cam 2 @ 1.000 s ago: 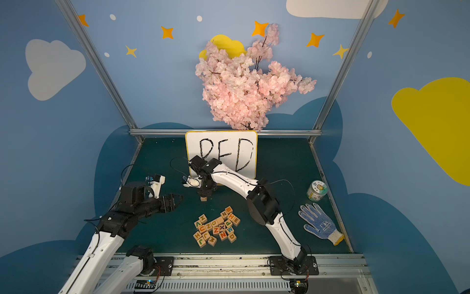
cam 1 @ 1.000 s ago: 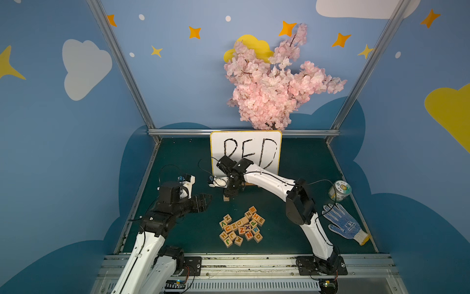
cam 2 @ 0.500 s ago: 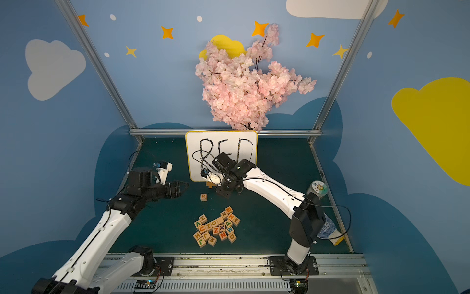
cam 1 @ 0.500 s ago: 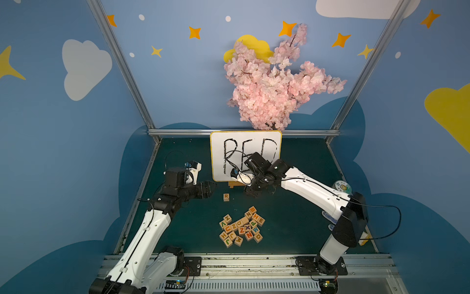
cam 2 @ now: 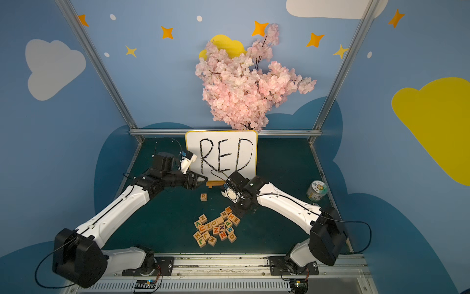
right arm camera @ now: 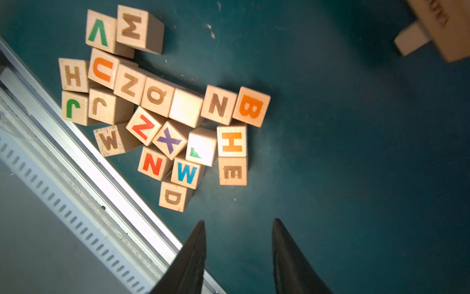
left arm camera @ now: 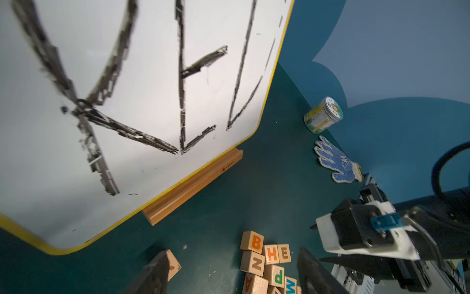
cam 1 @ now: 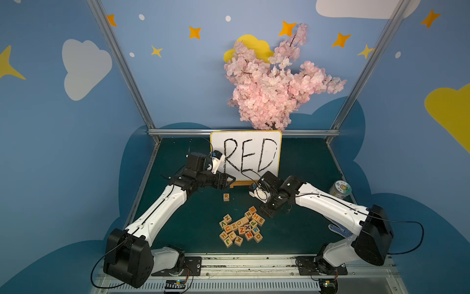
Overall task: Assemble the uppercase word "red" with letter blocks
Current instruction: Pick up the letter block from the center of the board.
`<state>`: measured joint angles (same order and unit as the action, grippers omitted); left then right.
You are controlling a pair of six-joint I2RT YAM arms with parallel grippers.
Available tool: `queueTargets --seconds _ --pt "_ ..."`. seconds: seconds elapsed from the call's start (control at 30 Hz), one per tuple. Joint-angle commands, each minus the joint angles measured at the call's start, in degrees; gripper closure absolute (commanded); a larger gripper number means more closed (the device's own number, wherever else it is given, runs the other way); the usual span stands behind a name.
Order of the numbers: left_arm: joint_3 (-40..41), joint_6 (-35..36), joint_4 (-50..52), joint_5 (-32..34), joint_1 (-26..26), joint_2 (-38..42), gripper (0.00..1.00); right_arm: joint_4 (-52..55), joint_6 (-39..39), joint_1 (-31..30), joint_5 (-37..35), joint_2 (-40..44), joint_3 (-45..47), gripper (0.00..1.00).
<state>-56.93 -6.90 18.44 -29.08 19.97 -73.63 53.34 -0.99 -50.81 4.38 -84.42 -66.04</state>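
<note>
One R block (cam 1: 226, 196) lay alone nr whiteboard (cam 1: 245, 152) base; remaining letter blocks (cam 1: 241, 229) heaped farther out. Left gripper (left arm camera: 233, 250) + right gripper (right arm camera: 239, 220): fingers spread, empty.

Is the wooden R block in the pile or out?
Out: the pale wooden R cube sits alone, apart from the wooden letter-block pile.
</note>
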Motion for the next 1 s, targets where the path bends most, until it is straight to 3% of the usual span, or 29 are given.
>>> queueTargets --seconds 0.0,0.3,0.97 --pt "1.1 5.5 2.1 -1.9 2.1 0.9 0.22 -1.7 4.5 -0.5 0.5 0.9 2.2 0.57" --pt "2.5 7.1 6.1 -0.2 7.1 0.8 0.22 -8.4 6.4 -0.4 2.6 -1.5 7.0 0.57" --pt "6.7 5.3 7.2 1.2 7.9 4.5 0.22 -7.2 4.9 -2.5 0.3 -11.1 4.7 0.52"
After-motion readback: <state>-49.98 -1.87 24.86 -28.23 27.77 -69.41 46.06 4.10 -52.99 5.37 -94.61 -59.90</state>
